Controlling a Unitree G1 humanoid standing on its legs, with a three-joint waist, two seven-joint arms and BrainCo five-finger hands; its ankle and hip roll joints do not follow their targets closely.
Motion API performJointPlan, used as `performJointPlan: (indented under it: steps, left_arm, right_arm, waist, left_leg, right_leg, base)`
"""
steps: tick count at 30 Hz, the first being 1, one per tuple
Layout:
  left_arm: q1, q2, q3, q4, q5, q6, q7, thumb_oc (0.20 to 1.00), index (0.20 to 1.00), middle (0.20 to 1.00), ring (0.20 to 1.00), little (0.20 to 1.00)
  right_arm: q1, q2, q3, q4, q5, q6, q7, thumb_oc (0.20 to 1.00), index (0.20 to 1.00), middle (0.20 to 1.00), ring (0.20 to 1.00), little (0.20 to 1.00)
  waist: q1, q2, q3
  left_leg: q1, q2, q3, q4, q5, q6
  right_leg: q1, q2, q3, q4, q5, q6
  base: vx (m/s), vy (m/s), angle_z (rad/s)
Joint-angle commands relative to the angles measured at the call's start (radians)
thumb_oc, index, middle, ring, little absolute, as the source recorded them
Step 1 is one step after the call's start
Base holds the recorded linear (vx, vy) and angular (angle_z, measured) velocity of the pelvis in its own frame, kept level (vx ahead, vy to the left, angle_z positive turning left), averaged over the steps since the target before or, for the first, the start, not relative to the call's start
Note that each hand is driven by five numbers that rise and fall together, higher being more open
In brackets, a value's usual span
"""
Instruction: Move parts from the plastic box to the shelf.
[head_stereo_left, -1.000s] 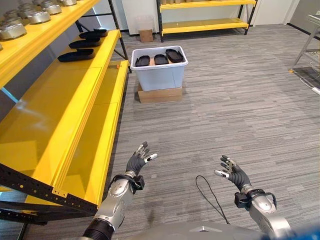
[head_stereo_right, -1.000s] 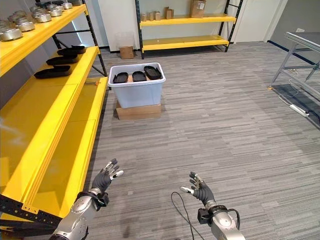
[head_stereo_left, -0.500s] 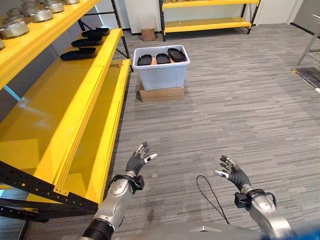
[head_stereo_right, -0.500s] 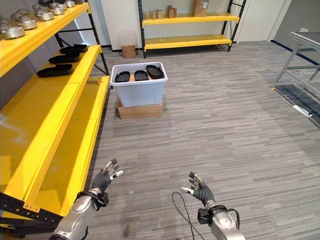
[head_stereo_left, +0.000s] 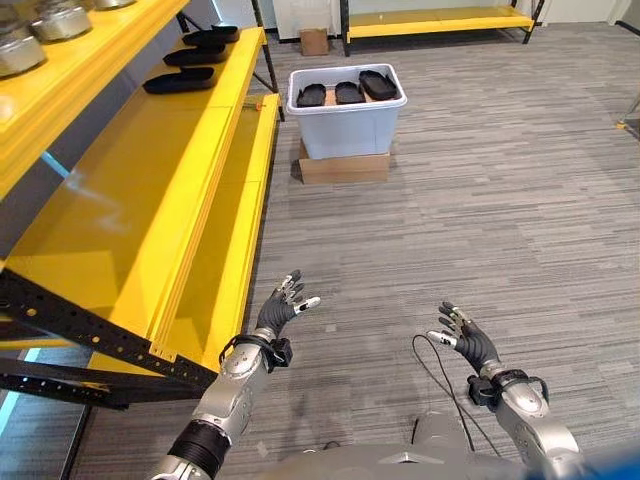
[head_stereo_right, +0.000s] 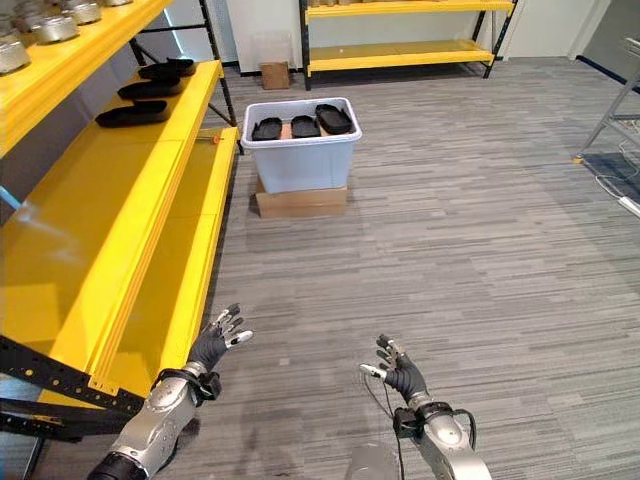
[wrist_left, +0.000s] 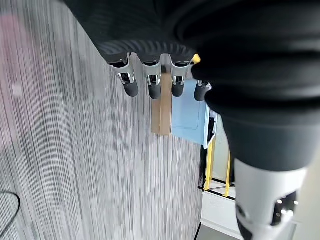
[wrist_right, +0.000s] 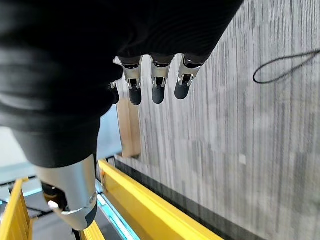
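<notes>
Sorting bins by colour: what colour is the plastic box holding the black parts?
The plastic box is pale blue-grey, clearest in the right eye view.

Far off, the plastic box (head_stereo_left: 347, 125) holds black parts (head_stereo_left: 347, 92) beside the yellow shelf (head_stereo_left: 130, 210). Near, left hand (head_stereo_left: 277, 315) and right hand (head_stereo_left: 470, 346) hover spread and empty.

silver-grey arms, dark ribbed hand covers

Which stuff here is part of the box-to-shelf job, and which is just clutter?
Job:
- plastic box on a cardboard base
- three black parts in the box
- yellow shelf by the robot's left, black parts already on it
- left hand and right hand, both open, empty

Lying about:
- metal parts on the upper shelf
- far yellow rack
- small cardboard box by the wall
</notes>
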Motion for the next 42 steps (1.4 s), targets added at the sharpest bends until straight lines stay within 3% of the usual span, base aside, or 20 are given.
performJointPlan:
  steps: [1,2,4,8,10,14,15,19,22,23,25,27,29,31,32,33,35,36,38,42]
  left_arm:
    - [-0.019,0.029,0.011,-0.056,0.029,-0.053,-0.005,1.000,1.000,1.000,1.000,1.000]
    - [-0.020,0.022,0.013,-0.048,0.024,-0.052,-0.010,1.000,1.000,1.000,1.000,1.000]
    - [-0.021,0.018,0.013,-0.050,0.022,-0.053,-0.011,1.000,1.000,1.000,1.000,1.000]
    - [-0.048,-0.005,0.000,-0.036,0.021,-0.060,-0.007,1.000,1.000,1.000,1.000,1.000]
    - [-0.054,-0.015,-0.002,-0.033,0.022,-0.067,-0.005,1.000,1.000,1.000,1.000,1.000]
    - [-0.087,-0.043,-0.030,-0.009,0.014,-0.073,0.001,1.000,1.000,1.000,1.000,1.000]
    - [-0.090,-0.035,-0.036,-0.014,0.010,-0.078,-0.001,1.000,1.000,1.000,1.000,1.000]
    - [-0.096,-0.033,-0.031,-0.019,-0.013,-0.084,0.014,1.000,1.000,1.000,1.000,1.000]
    - [-0.094,-0.034,-0.025,-0.028,-0.029,-0.088,0.021,1.000,1.000,1.000,1.000,1.000]
    - [-0.094,-0.034,-0.025,-0.028,-0.029,-0.088,0.021,1.000,1.000,1.000,1.000,1.000]
    - [-0.105,-0.026,-0.026,-0.030,-0.048,-0.089,0.027,1.000,1.000,1.000,1.000,1.000]
    - [-0.103,-0.023,-0.027,-0.028,-0.049,-0.089,0.032,1.000,1.000,1.000,1.000,1.000]
    - [-0.089,-0.024,-0.025,-0.032,-0.052,-0.087,0.035,1.000,1.000,1.000,1.000,1.000]
    - [-0.073,-0.022,-0.021,-0.039,-0.052,-0.087,0.034,1.000,1.000,1.000,1.000,1.000]
    - [-0.025,-0.012,-0.006,-0.045,-0.048,-0.088,0.024,1.000,1.000,1.000,1.000,1.000]
    - [-0.009,-0.008,0.004,-0.046,-0.043,-0.089,0.023,1.000,1.000,1.000,1.000,1.000]
    - [0.003,-0.007,0.008,-0.049,-0.040,-0.089,0.021,1.000,1.000,1.000,1.000,1.000]
    - [0.013,-0.001,0.021,-0.051,-0.025,-0.092,0.017,1.000,1.000,1.000,1.000,1.000]
    - [0.018,0.002,0.031,-0.053,-0.020,-0.092,0.015,1.000,1.000,1.000,1.000,1.000]
    - [0.024,-0.004,0.045,-0.047,-0.019,-0.090,0.017,1.000,1.000,1.000,1.000,1.000]
  right_arm:
    - [-0.022,0.038,0.004,-0.007,0.034,-0.043,0.012,1.000,1.000,1.000,1.000,1.000]
    - [-0.019,0.024,-0.004,-0.013,0.043,-0.046,0.013,1.000,1.000,1.000,1.000,1.000]
    - [-0.017,0.019,-0.006,-0.015,0.044,-0.048,0.010,1.000,1.000,1.000,1.000,1.000]
    - [-0.023,0.001,-0.013,-0.035,0.047,-0.054,-0.004,1.000,1.000,1.000,1.000,1.000]
    - [-0.019,-0.007,-0.018,-0.044,0.043,-0.053,-0.006,1.000,1.000,1.000,1.000,1.000]
    - [-0.015,-0.036,-0.031,-0.063,0.077,-0.055,0.000,1.000,1.000,1.000,1.000,1.000]
    - [-0.018,-0.049,-0.036,-0.057,0.085,-0.055,0.001,1.000,1.000,1.000,1.000,1.000]
    - [-0.033,-0.062,-0.037,-0.053,0.087,-0.059,-0.008,1.000,1.000,1.000,1.000,1.000]
    - [-0.042,-0.067,-0.045,-0.049,0.086,-0.064,-0.016,1.000,1.000,1.000,1.000,1.000]
    - [-0.042,-0.067,-0.045,-0.049,0.086,-0.064,-0.016,1.000,1.000,1.000,1.000,1.000]
    - [-0.056,-0.074,-0.046,-0.051,0.100,-0.075,-0.023,1.000,1.000,1.000,1.000,1.000]
    - [-0.060,-0.077,-0.042,-0.052,0.100,-0.078,-0.027,1.000,1.000,1.000,1.000,1.000]
    - [-0.059,-0.082,-0.036,-0.045,0.091,-0.078,-0.036,1.000,1.000,1.000,1.000,1.000]
    - [-0.056,-0.080,-0.032,-0.044,0.091,-0.078,-0.036,1.000,1.000,1.000,1.000,1.000]
    - [-0.047,-0.076,-0.022,-0.033,0.073,-0.076,-0.026,1.000,1.000,1.000,1.000,1.000]
    - [-0.045,-0.077,-0.013,-0.029,0.062,-0.078,-0.021,1.000,1.000,1.000,1.000,1.000]
    - [-0.042,-0.077,-0.009,-0.032,0.058,-0.074,-0.016,1.000,1.000,1.000,1.000,1.000]
    - [-0.034,-0.079,0.000,-0.024,0.046,-0.079,-0.007,1.000,1.000,1.000,1.000,1.000]
    - [-0.032,-0.079,0.003,-0.016,0.043,-0.076,0.001,1.000,1.000,1.000,1.000,1.000]
    - [-0.036,-0.075,0.016,-0.014,0.038,-0.066,0.015,1.000,1.000,1.000,1.000,1.000]
  waist:
    - [-0.011,-0.002,-0.021]
    - [-0.023,0.001,-0.014]
    - [-0.030,0.002,-0.017]
    - [-0.071,0.001,-0.015]
    - [-0.084,-0.002,-0.017]
    - [-0.110,-0.004,-0.029]
    - [-0.111,0.008,-0.039]
    - [-0.110,0.018,-0.060]
    - [-0.098,0.026,-0.073]
    - [-0.098,0.026,-0.074]
    - [-0.068,-0.018,-0.050]
    - [-0.055,-0.029,-0.039]
    - [-0.024,-0.049,-0.018]
    - [-0.014,-0.058,-0.014]
    - [0.016,-0.078,-0.013]
    - [0.028,-0.074,-0.012]
    - [0.032,-0.079,-0.007]
    - [0.041,-0.062,-0.006]
    - [0.048,-0.051,-0.004]
    - [0.058,-0.037,-0.022]
  left_leg:
    - [-0.003,0.041,-0.032,0.059,-0.047,-0.031]
    - [0.030,0.020,-0.032,0.066,-0.078,-0.039]
    - [0.043,0.020,-0.042,0.068,-0.091,-0.049]
    - [0.097,0.015,-0.066,0.094,-0.141,-0.088]
    - [0.127,0.014,-0.073,0.107,-0.169,-0.098]
    - [0.121,0.056,-0.085,0.244,-0.167,-0.139]
    - [0.118,0.082,-0.086,0.283,-0.152,-0.151]
    - [0.120,0.123,-0.087,0.330,-0.076,-0.185]
    - [0.077,0.159,-0.102,0.447,0.089,-0.231]
    - [0.075,0.161,-0.103,0.449,0.088,-0.232]
    - [-0.087,0.234,-0.100,0.757,0.236,-0.268]
    - [-0.114,0.249,-0.088,0.811,0.237,-0.265]
    - [-0.234,0.229,-0.079,0.778,0.161,-0.233]
    - [-0.295,0.225,-0.081,0.747,0.134,-0.218]
    - [-0.417,0.210,-0.111,0.630,0.103,-0.189]
    - [-0.446,0.219,-0.125,0.497,0.131,-0.189]
    - [-0.437,0.221,-0.125,0.434,0.150,-0.191]
    - [-0.443,0.224,-0.129,0.222,0.276,-0.226]
    - [-0.428,0.232,-0.129,0.129,0.328,-0.236]
    - [-0.377,0.211,-0.123,0.057,0.334,-0.217]
  right_leg:
    - [0.055,0.049,-0.020,-0.166,0.145,0.042]
    - [0.004,0.083,-0.097,-0.310,0.110,0.029]
    - [0.013,0.097,-0.114,-0.409,0.115,0.027]
    - [-0.014,0.131,-0.041,-0.689,0.203,0.061]
    - [-0.025,0.127,-0.034,-0.696,0.231,0.070]
    - [-0.040,0.156,-0.066,-0.544,0.180,0.000]
    - [-0.061,0.177,-0.075,-0.455,0.123,-0.021]
    - [-0.076,0.246,-0.067,-0.375,0.033,-0.061]
    - [-0.048,0.306,-0.061,-0.398,-0.017,-0.110]
    - [-0.048,0.307,-0.062,-0.400,-0.017,-0.111]
    - [0.019,0.343,-0.035,-0.441,-0.055,-0.169]
    - [0.041,0.356,-0.029,-0.455,-0.064,-0.181]
    - [0.099,0.358,-0.014,-0.496,-0.059,-0.177]
    - [0.129,0.357,-0.003,-0.528,-0.053,-0.173]
    - [0.209,0.359,0.035,-0.596,-0.048,-0.158]
    - [0.235,0.361,0.044,-0.618,-0.049,-0.148]
    - [0.264,0.358,0.053,-0.633,-0.048,-0.146]
    - [0.316,0.384,0.070,-0.664,-0.055,-0.141]
    - [0.341,0.400,0.083,-0.671,-0.058,-0.140]
    - [0.386,0.427,0.117,-0.689,-0.083,-0.141]
  base:
    - [0.30,0.086,-0.01]
    - [0.26,0.047,-0.04]
    - [0.21,-0.037,0.12]
    - [0.29,-0.103,0.53]
    - [0.31,-0.122,0.50]
    - [0.37,-0.318,0.57]
    - [0.41,-0.329,0.43]
    - [0.35,-0.321,-0.17]
    - [0.27,-0.299,-0.23]
    - [0.22,-0.309,-0.01]
    - [0.28,-0.466,0.12]
    - [0.18,-0.279,-0.41]
    - [0.19,-0.171,-0.92]
    - [0.18,-0.074,-0.30]
    - [0.28,-0.020,-0.79]
    - [0.36,-0.021,-0.47]
    - [0.21,0.019,-0.83]
    - [0.26,0.022,-1.12]
    - [0.29,0.011,-0.47]
    - [0.27,-0.002,-0.81]
